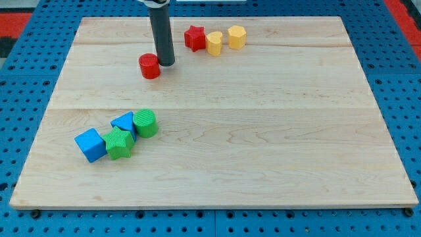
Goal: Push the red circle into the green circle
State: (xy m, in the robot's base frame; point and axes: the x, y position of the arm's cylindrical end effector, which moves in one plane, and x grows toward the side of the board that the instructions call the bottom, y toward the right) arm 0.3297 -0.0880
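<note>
The red circle [150, 66] lies on the wooden board near the view's top left. My tip [166, 63] stands just to its right, touching or nearly touching it. The green circle [145, 123] lies lower down, toward the view's bottom left, well below the red circle. It sits against a blue triangle [123, 122] and close to a green star [119, 143].
A blue cube [91, 145] lies left of the green star. A red star [194, 37], a yellow block [214, 43] and a yellow hexagon [237, 37] sit in a row at the view's top. The wooden board [263, 131] rests on a blue pegboard.
</note>
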